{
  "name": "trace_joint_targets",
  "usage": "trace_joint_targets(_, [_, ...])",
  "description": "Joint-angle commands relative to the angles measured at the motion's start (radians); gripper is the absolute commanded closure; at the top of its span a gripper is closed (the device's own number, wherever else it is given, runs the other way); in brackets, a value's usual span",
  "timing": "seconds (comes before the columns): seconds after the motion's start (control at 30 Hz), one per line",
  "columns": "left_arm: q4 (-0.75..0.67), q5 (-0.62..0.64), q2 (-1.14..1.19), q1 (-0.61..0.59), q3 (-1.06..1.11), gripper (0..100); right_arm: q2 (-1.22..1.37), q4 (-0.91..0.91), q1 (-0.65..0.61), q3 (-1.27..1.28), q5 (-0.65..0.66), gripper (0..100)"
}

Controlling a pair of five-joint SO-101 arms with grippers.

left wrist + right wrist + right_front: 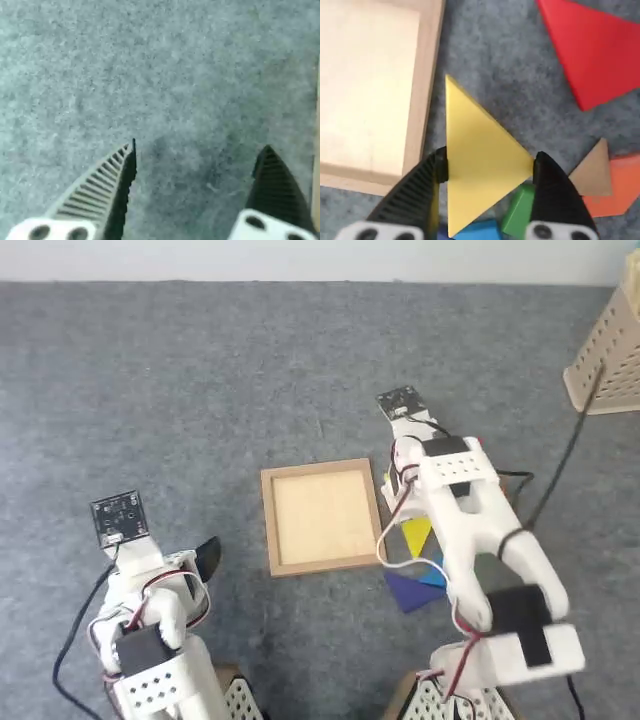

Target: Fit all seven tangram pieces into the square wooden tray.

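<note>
While stretched forward along the right side of the square wooden tray [322, 565], clamped on the yellow triangle [480, 160]: right gripper [488, 162]. One black finger [422, 192] pressed against the triangle's long edge, the other against the opposite corner. Long edge parallel to the tray's outer rim and just beside it, a narrow strip of grey carpet [200, 390] between. Cannot tell whether resting on the carpet or raised off it.

Tray flat on the carpet at mid table, between the two arms, its inside plain pale wood.

Remaining pieces outside the tray, all on the right arm's side. Well apart from the yellow one, large red triangle [600, 50]. Near the finger at the yellow corner, small tan triangle [592, 172] touching an orange piece [620, 187]. Side by side and partly covered by the yellow triangle, green piece [517, 217] and blue piece [480, 231], close to the fingers. Seen from the high view, dark violet piece [408, 592] touching the blue one and partly hidden beneath the arm.

Low over bare carpet on the tray's left side: left gripper [200, 145], jaws spread wide apart, pointing down at the carpet. In the high view, close to its own base and well apart from every piece.

At the far right corner of the table, perforated wooden block [610, 350]; black cable [560, 455] trailing from there toward the right arm.
</note>
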Motion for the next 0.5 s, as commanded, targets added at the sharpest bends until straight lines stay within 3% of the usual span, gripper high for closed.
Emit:
trace_joint_targets(0.0, [-0.002, -0.002, -0.012, 0.002, -0.013, 65, -0.147, 0.01, -0.002, 0.017, -0.015, 89.2])
trace_joint_targets(0.13, [-0.002, -0.002, -0.012, 0.002, -0.013, 65, -0.183, 0.015, -0.044, -0.006, -0.017, 89.3])
trace_joint_targets(0.33, [-0.002, -0.002, -0.012, 0.002, -0.013, 65, -0.127, 0.045, -0.226, -0.144, -0.097, 89.4])
trace_joint_targets(0.47, [-0.002, -0.002, -0.012, 0.002, -0.013, 65, -0.099, 0.117, -0.153, -0.218, -0.081, 88.8])
